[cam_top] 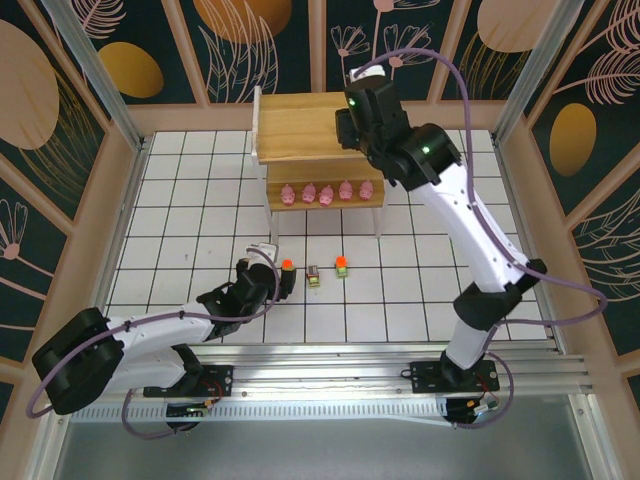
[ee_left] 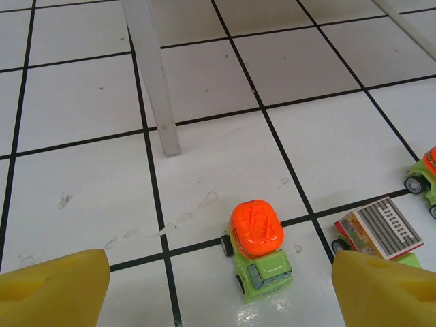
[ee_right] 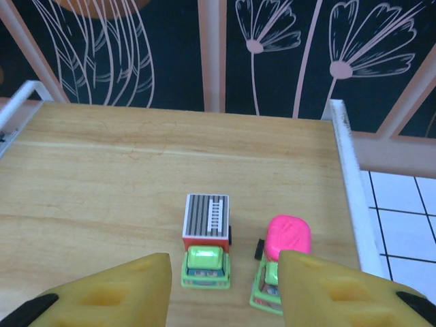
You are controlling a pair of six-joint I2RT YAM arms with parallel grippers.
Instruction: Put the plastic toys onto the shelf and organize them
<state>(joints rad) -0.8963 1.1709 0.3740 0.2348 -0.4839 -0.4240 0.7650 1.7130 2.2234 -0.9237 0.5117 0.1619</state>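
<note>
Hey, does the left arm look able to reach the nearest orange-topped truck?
Probably yes: that orange-topped truck lies just ahead of the open left hand, nothing between them.

Pink pigs (cam_top: 326, 193): five. Green vehicles: five, three on the tabletop (cam_top: 200, 210), two orange-topped (cam_top: 287, 266) (cam_top: 341, 266) and one striped-topped (cam_top: 314, 277); two on the shelf (cam_top: 300, 125), one striped-topped (ee_right: 206, 242), one magenta-topped (ee_right: 289, 237). Shelf: one.

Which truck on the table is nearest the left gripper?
The leftmost orange-topped truck, in front of the open left gripper; the striped-roof truck and second orange truck sit farther right.
</note>
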